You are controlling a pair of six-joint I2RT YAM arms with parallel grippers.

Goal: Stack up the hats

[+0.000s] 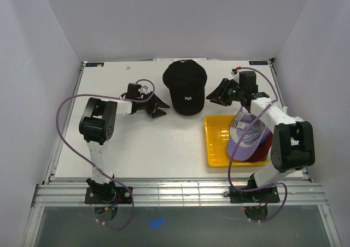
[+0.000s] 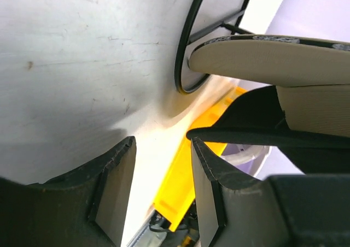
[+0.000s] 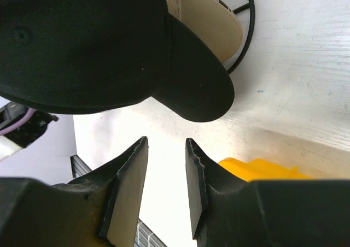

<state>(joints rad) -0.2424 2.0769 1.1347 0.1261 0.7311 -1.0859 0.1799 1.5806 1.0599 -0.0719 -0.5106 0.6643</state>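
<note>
Overhead view, left to right. Left of the black fabric cap, which bears a white logo and sits at the far middle of the white surface, the left gripper hovers with its jaws spread wide and empty, pointing at the cap but apart from it. Just right of the cap, the right gripper faces it, jaws parted by a narrower gap and holding nothing. Right of and nearer than the cap, the yellow plastic tray holds a lavender fabric cap, with a red fabric cap showing under its right edge.

Wrist views. Both show what the overhead view hides: the tan inner band of the black cap, and the black wire stand carrying the cap.
</note>
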